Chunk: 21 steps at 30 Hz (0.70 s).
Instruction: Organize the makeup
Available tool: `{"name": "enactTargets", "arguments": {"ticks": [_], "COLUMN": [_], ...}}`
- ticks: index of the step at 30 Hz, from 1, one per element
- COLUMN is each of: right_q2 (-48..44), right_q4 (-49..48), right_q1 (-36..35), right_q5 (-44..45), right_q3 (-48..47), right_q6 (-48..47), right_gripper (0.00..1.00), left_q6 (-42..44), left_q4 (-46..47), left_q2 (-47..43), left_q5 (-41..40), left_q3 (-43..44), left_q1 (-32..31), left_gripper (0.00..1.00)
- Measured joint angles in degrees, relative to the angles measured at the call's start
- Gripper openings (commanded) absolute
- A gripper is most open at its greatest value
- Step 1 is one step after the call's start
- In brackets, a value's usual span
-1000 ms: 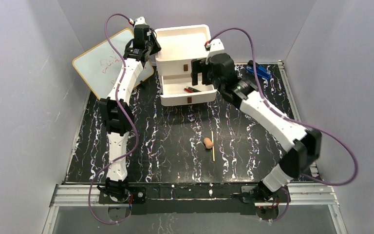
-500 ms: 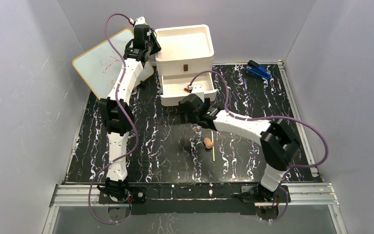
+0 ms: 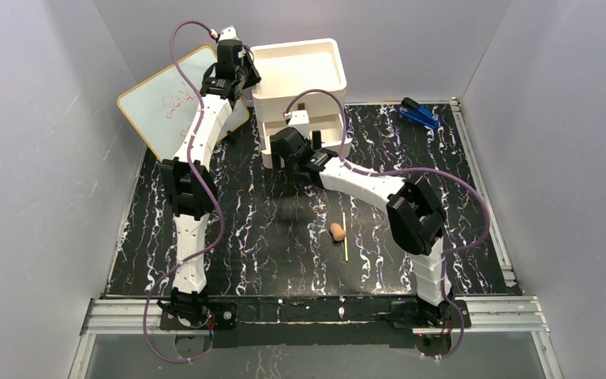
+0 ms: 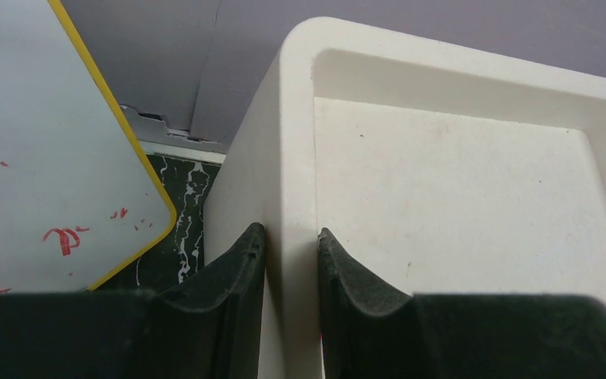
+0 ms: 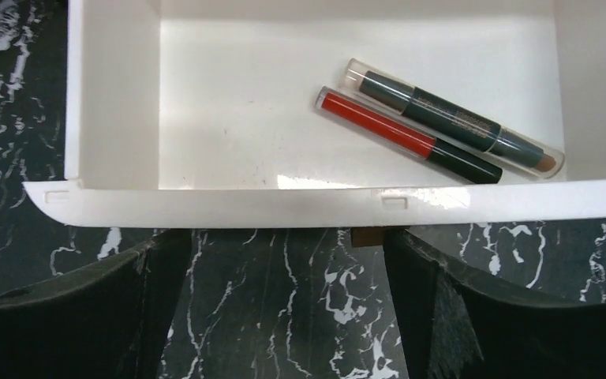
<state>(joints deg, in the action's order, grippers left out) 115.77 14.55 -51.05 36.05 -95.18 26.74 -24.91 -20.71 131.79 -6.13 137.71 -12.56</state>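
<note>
Left gripper, overhead view: my left gripper (image 3: 245,79) is at the far left of the scene, against the left wall of the white drawer box (image 3: 300,67).
Right gripper, overhead view: my right gripper (image 3: 282,152) hangs at the near left corner of the pulled-out drawer (image 3: 327,130); I cannot read the gap between its fingers from this view.
Loose makeup, overhead view: tan sponge (image 3: 337,231) and thin yellow stick (image 3: 345,235) lie just beside each other on the black marbled table (image 3: 245,237), well to the near side of the box.
Other stock, overhead view: whiteboard (image 3: 162,103) at far left; blue clip (image 3: 419,114) at far right.
Left gripper, left wrist view: my fingers (image 4: 237,272) are clamped on the box's wall, one outside it and one inside the top tray; the yellow-rimmed whiteboard is to the left.
Right gripper, right wrist view: my fingers (image 5: 158,268) stand wide apart, holding nothing, just near of the drawer's front lip; the brown handle (image 5: 367,236) sits between them, closer to the right finger.
Stored makeup, right wrist view: red-ended pencil (image 5: 406,136) and dark green pencil (image 5: 454,118) lie side by side, slanted, in the right half of the drawer.
</note>
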Motion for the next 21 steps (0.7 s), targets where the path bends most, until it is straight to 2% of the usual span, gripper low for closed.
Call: {"name": "enactTargets", "arguments": {"ticks": [10, 15, 21], "right_q2": [8.04, 12.44, 15.12], "right_q4": [-1.42, -5.57, -5.84], "right_q1": [7.04, 11.5, 13.05], "right_q5": [-2.4, -3.23, -6.36], "right_q3": [-9.4, -16.31, -20.13], "right_q6": [-8.04, -10.82, -15.04], "right_gripper": [0.99, 0.99, 0.99], "left_q6": [0.37, 1.36, 1.81], "left_q4": [0.37, 0.55, 0.94], "left_q2": [0.02, 0.02, 0.15], "left_q5": [-1.31, 0.15, 0.48], "left_q3": [0.0, 0.0, 0.0], "left_q1": [0.07, 0.0, 0.02], "left_gripper": [0.0, 0.0, 0.0]}}
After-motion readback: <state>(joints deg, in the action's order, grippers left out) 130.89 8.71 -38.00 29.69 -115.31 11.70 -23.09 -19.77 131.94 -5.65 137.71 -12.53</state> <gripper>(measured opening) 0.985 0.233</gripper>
